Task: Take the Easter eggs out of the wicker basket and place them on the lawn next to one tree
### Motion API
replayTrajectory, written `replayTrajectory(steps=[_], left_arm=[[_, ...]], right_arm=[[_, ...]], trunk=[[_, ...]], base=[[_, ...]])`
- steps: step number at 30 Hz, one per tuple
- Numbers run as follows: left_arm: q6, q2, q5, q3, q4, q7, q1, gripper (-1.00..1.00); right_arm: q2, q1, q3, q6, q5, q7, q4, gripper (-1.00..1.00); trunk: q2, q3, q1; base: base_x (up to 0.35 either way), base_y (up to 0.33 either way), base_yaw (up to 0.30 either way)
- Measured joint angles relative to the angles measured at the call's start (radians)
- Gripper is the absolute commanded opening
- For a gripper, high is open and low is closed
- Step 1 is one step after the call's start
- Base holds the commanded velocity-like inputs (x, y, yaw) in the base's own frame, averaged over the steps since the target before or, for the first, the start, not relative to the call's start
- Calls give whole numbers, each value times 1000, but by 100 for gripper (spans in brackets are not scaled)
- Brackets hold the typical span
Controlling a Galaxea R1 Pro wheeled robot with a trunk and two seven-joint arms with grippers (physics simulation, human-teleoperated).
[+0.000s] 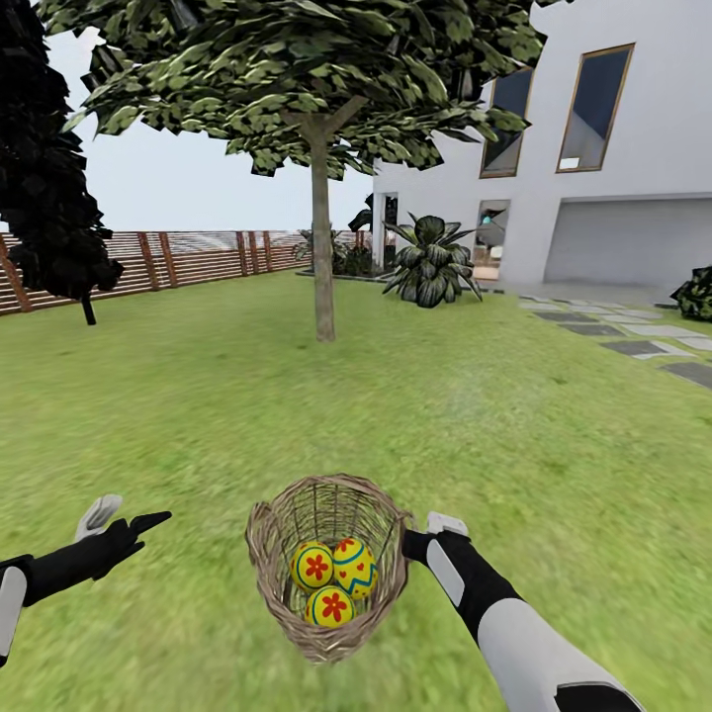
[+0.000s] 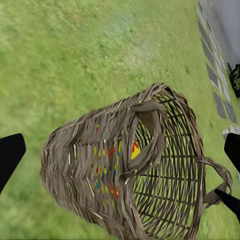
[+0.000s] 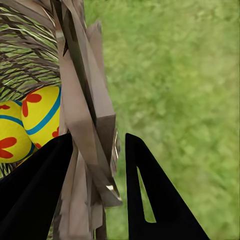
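Right gripper (image 3: 97, 165) pinches the wicker basket's right handle; three Easter eggs (image 1: 334, 578) inside, tree (image 1: 322, 247) well ahead. Left gripper (image 1: 124, 529) spread, empty. Risk: basket tilts, eggs roll out.

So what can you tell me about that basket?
The basket is round, deep, open-woven tan-brown wicker with a small loop handle on each side. It looks tipped, mouth showing, low between the two arms over the lawn. Three yellow painted eggs lie inside. The right claw straddles its right handle. The left claw is apart from it.
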Motion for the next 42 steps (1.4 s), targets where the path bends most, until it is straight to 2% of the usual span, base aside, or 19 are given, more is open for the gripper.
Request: replayTrajectory(steps=[42], left_arm=[[0, 1, 2, 0, 0, -1, 0, 100]], right_arm=[[0, 0, 1, 0, 0, 0, 0, -100]], trunk=[[0, 0, 0]], base=[[253, 0, 0]])
